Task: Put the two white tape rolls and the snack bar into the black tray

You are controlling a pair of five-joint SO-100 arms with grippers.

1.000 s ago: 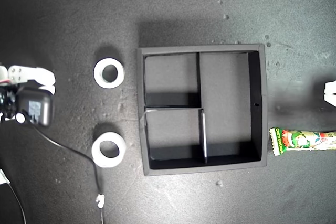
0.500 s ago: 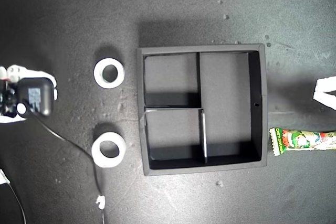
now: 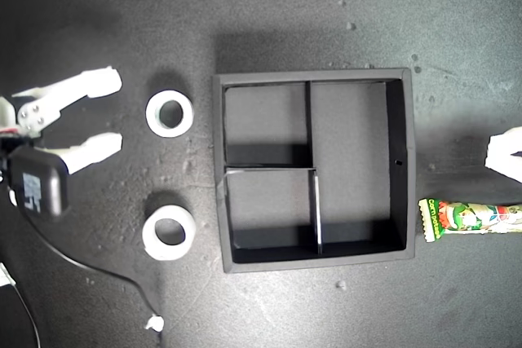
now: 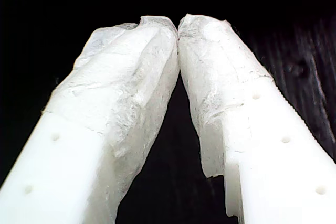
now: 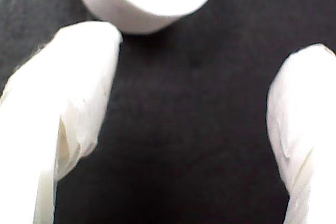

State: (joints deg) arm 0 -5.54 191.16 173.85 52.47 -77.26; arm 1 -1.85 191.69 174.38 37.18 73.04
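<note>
Covering the whole exterior view, the dark speckled table (image 3: 326,6) carries the black tray (image 3: 412,160) at centre. Two white tape rolls lie at that view's left: one (image 3: 170,113) beside the second pincer (image 3: 112,112), spread wide, the other (image 3: 169,232) nearer. The snack bar (image 3: 469,218), its print unreadable, lies at the view's right. Only the first wrist view shows the first pincer (image 4: 178,24), tips together on nothing.

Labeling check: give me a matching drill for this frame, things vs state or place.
Things:
1. my second gripper
2. my first gripper
3. snack bar
4. black tray

States:
A. holds nothing
B. jaws apart, beside a white tape roll
C. jaws closed, tips touching
D. outside the tray, at the exterior view's right edge

Pairs: 1-B, 2-C, 3-D, 4-A
</note>
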